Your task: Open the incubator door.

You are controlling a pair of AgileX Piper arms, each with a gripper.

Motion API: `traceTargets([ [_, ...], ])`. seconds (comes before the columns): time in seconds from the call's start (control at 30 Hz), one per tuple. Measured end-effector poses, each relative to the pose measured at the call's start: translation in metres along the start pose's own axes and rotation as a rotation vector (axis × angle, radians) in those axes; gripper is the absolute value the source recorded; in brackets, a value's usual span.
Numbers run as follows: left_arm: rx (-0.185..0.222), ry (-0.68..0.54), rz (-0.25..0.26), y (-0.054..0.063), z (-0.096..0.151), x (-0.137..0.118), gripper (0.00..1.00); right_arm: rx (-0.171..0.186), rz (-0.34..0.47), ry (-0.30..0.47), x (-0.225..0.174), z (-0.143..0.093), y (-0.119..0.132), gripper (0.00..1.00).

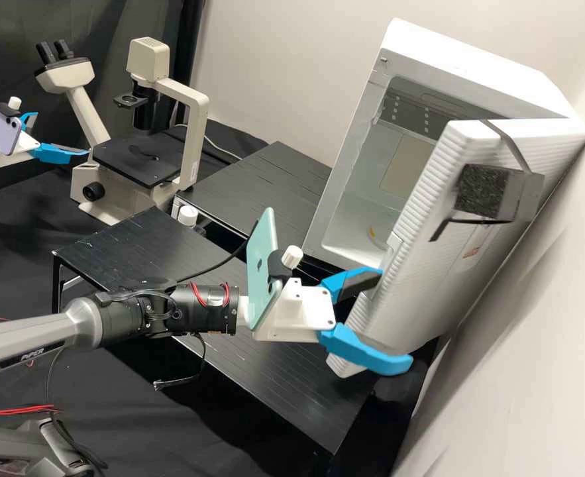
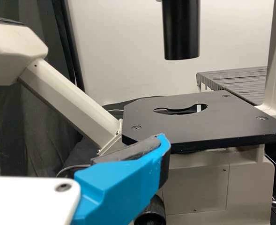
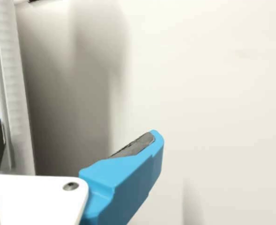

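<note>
The white incubator (image 1: 478, 63) stands at the right in the high view, its chamber exposed and its thick ribbed door (image 1: 431, 265) swung outward. My right gripper (image 1: 388, 318) is at the door's lower edge, fingers spread wide, one by the handle recess and the other beyond the lower outer edge. In the right wrist view, my right gripper (image 3: 74, 129) has one finger over the door's ribbed side (image 3: 16, 103) and the other before the wall. By the microscope, my left gripper (image 1: 61, 134) stands open. One finger of my left gripper (image 2: 123, 187) shows in the left wrist view.
A microscope (image 1: 140, 159) with a black stage (image 2: 198, 122) stands at the back left. Low black platforms (image 1: 239, 358) lie under the right arm and before the incubator. The pale wall (image 1: 544, 331) is close behind the opened door.
</note>
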Motion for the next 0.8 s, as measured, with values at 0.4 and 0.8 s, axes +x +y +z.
traceTargets([
  [0.4, 0.0, 0.0, 0.0, 0.0, 0.0, 0.0, 1.0, 0.039, -0.009, 0.042, -0.014, -0.002, 0.001, 1.0],
  [0.8, 0.0, 0.0, 0.0, 0.0, 0.0, 0.0, 1.0, 0.15, 0.068, 0.418, -0.062, -0.015, 0.022, 1.0],
])
